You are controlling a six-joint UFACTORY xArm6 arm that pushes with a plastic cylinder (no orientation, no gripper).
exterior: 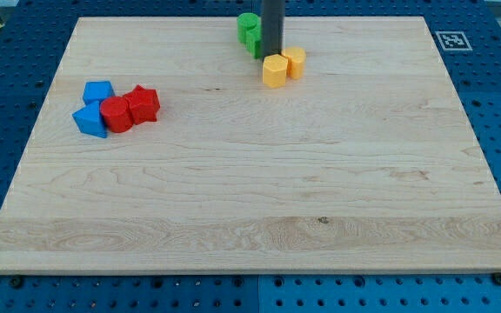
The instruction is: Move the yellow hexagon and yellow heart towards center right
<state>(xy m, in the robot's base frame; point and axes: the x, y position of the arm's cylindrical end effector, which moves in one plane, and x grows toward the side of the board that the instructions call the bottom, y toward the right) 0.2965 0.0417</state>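
Observation:
Two yellow blocks sit touching near the board's top middle. The nearer one (pixel 274 71) looks like the hexagon. The one just right of it and higher (pixel 295 61) looks like the heart; their shapes are hard to tell apart. My tip (pixel 271 55) stands just behind the hexagon, touching or nearly touching it. The dark rod rises out of the view's top.
Two green blocks (pixel 250 33) sit just left of the rod, partly hidden by it. At the left, two blue blocks (pixel 94 106) and two red blocks (pixel 130 109) form a cluster. A marker tag (pixel 450 39) is at the board's top right corner.

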